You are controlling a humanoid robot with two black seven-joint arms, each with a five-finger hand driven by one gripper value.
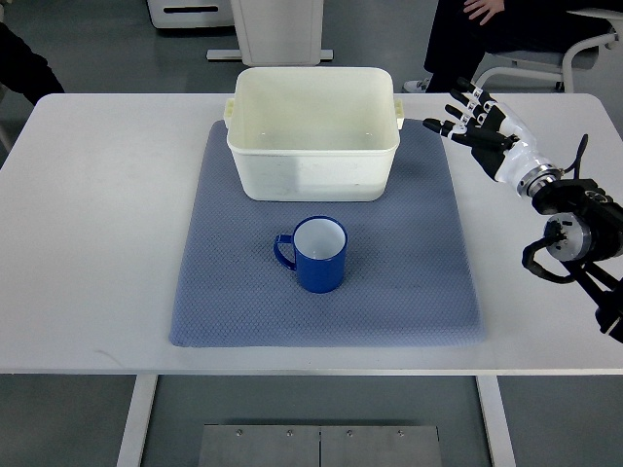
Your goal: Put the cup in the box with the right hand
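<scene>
Above the mat's corner, right robot hand spread, empty.

A white table holds everything. A big blue-grey mat lies flat on it, about in the middle, w/ bare white table on the left & right sides. The mat's far edge sits near the back of the table. Its front edge stops just short of the table's near edge.
</scene>
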